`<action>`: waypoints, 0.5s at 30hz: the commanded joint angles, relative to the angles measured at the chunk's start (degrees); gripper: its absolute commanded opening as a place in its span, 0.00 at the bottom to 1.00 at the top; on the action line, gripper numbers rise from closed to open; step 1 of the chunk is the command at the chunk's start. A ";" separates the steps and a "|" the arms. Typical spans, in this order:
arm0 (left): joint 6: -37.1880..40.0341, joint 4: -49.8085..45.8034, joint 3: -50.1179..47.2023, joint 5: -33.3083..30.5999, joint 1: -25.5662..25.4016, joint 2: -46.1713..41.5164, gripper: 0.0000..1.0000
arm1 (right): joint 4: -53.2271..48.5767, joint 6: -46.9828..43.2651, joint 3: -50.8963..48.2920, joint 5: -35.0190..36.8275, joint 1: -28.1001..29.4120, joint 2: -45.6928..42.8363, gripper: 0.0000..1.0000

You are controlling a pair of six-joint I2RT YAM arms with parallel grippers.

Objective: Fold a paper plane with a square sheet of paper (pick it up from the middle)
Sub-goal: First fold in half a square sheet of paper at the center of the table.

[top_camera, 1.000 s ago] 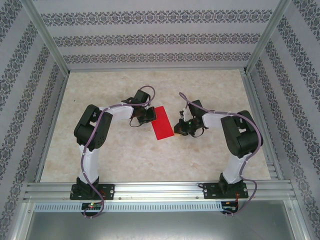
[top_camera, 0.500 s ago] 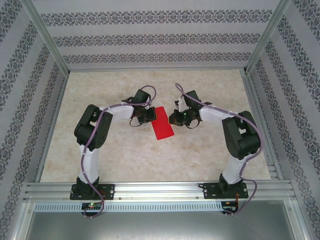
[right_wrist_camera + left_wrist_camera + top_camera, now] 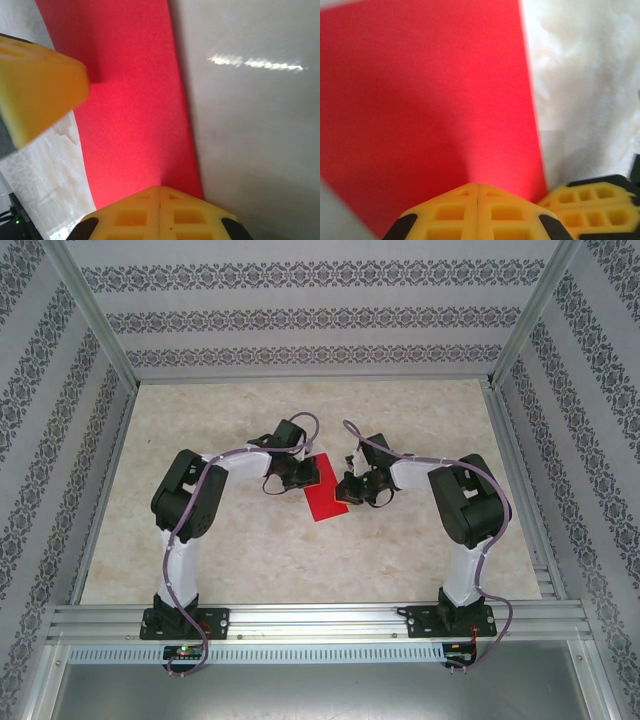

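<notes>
The red sheet of paper (image 3: 322,504) lies flat on the table as a narrow rectangle, slanted, between the two arms. My left gripper (image 3: 308,477) is shut, its yellow tips (image 3: 478,189) pressed together and resting on the paper (image 3: 430,100) near its upper left part. My right gripper (image 3: 345,490) is also shut, with its tips (image 3: 160,191) down at the paper's (image 3: 130,115) right edge. Nothing sits between either pair of jaws. Each wrist view catches the other gripper's yellow fingers (image 3: 592,205) (image 3: 40,90) close by.
The pale marbled table (image 3: 250,550) is fenced by aluminium rails (image 3: 300,620) in front and patterned walls on the other three sides. Both arms bend inward over the table's middle, their grippers almost touching.
My right gripper has swung left from beside the paper's lower right corner onto its right edge. My left gripper has edged slightly right on the paper. The paper has stayed in place.
</notes>
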 commanded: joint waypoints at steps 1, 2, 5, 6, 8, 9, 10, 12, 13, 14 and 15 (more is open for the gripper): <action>-0.55 4.11 3.21 3.52 -2.21 1.00 0.00 | 1.49 0.80 -2.83 -1.51 0.73 0.50 0.03; -0.70 4.47 3.91 3.69 -2.55 1.89 0.00 | 1.84 0.92 -3.03 -2.05 0.73 0.44 0.03; -1.25 5.20 5.16 3.46 -3.03 3.69 0.00 | 1.91 0.75 -3.40 -2.42 0.73 0.15 0.03; -1.34 5.20 5.45 3.15 -3.06 4.17 0.00 | 1.90 0.73 -3.52 -2.51 0.65 0.02 0.03; -1.28 5.20 5.88 2.44 -3.03 5.00 0.00 | 1.80 0.56 -3.54 -2.90 0.64 0.01 0.03; -1.32 5.29 5.93 2.14 -3.01 5.30 0.00 | 1.59 0.51 -3.65 -3.01 0.64 0.06 0.03; -1.29 5.53 6.06 2.10 -3.02 5.56 0.00 | 1.54 0.50 -3.69 -3.08 0.64 -0.02 0.03; -1.33 5.85 6.39 2.02 -3.07 6.09 0.00 | 1.28 0.42 -3.95 -3.15 0.57 -0.14 0.03; -1.37 6.07 6.47 2.13 -3.01 6.46 0.00 | 1.30 0.28 -4.14 -3.23 0.55 -0.28 0.03; -1.53 6.33 6.56 2.11 -3.01 6.77 0.00 | 1.21 0.24 -4.32 -3.24 0.55 -0.40 0.03; -1.68 6.64 6.60 2.07 -3.03 7.02 0.00 | 1.15 0.16 -4.40 -3.33 0.55 -0.38 0.03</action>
